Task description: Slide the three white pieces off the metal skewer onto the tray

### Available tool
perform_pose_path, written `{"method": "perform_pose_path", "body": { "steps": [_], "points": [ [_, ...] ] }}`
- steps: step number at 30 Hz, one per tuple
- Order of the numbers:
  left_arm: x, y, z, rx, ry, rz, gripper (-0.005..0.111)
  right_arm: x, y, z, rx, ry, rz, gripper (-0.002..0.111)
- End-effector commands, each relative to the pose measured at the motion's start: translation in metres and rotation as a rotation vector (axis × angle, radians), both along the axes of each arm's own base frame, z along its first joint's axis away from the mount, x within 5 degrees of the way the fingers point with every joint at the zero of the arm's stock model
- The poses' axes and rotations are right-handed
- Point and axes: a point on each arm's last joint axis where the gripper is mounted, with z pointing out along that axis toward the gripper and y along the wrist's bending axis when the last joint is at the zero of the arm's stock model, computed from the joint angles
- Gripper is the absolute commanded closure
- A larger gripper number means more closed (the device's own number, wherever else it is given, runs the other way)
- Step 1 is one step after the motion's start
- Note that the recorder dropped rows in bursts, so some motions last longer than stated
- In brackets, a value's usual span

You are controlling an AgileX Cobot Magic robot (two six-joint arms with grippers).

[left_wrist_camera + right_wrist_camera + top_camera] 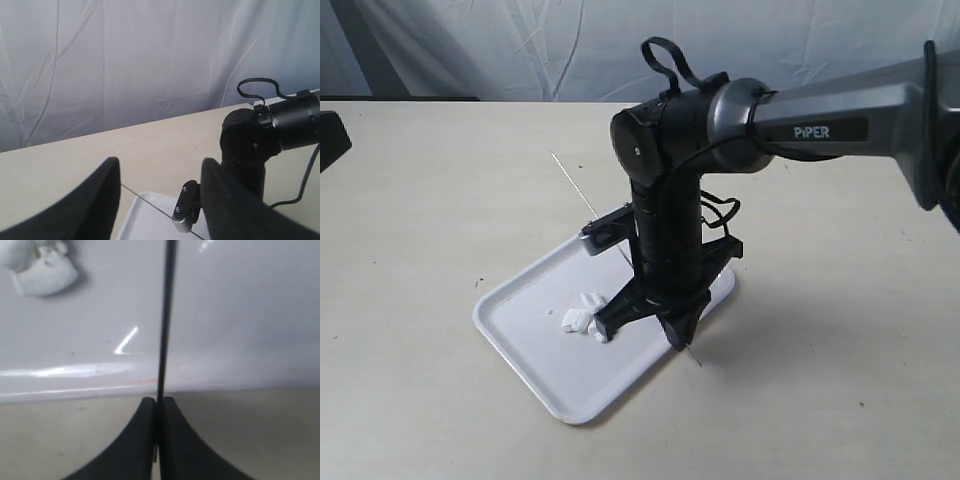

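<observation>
The right arm reaches in from the right with its wrist bent straight down. The right hand [157, 407] is clamped on the metal skewer [574, 184] over the tray's [535, 350] right rim. The arm's lettering reads "PiPER". The skewer is a thin silver rod slanting up to the left. The white pieces [582, 318] lie clustered on the glossy tray on the bench [420, 220]. The left hand [160, 200] has its fingers spread apart.

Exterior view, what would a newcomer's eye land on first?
The big black right arm stands over the white tray mid-table, its jaws shut on the thin metal skewer, which runs slantwise toward the far left. Next come the white pieces, lying loose on the tray beside those jaws, off the skewer.
</observation>
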Motion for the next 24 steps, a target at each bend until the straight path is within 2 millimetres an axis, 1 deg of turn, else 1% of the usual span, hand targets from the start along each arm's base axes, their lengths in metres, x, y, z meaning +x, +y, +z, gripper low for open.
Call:
{"method": "perform_pose_path", "body": {
  "steps": [1,10,12,15,17,20,21,24],
  "points": [
    [-0.002,-0.001,0.000,-0.010,0.003,-0.012,0.058,0.003,0.002,-0.007,0.006,0.025,-0.019,0.109],
    [-0.002,-0.001,0.000,-0.009,0.004,-0.018,0.058,0.004,0.002,-0.007,-0.003,0.016,-0.008,0.109],
    [-0.002,-0.002,0.000,-0.009,0.005,-0.024,0.058,0.005,0.003,-0.005,0.004,0.009,-0.008,0.109],
    [-0.003,-0.002,0.000,-0.009,0.007,-0.032,0.058,0.008,0.007,0.004,0.037,-0.006,-0.017,0.108],
    [-0.003,-0.002,0.000,-0.009,0.007,-0.032,0.058,0.009,0.009,0.012,0.059,-0.020,-0.020,0.102],
    [-0.003,-0.002,0.000,-0.009,0.007,-0.032,0.058,0.009,0.009,0.018,0.068,-0.034,-0.033,0.086],
    [-0.003,-0.002,0.000,-0.009,0.007,-0.032,0.058,0.009,0.009,0.019,0.068,-0.036,-0.042,0.083],
    [-0.003,-0.002,0.000,-0.009,0.007,-0.032,0.058,0.009,0.009,0.020,0.067,-0.038,-0.052,0.084]
  ]
}}
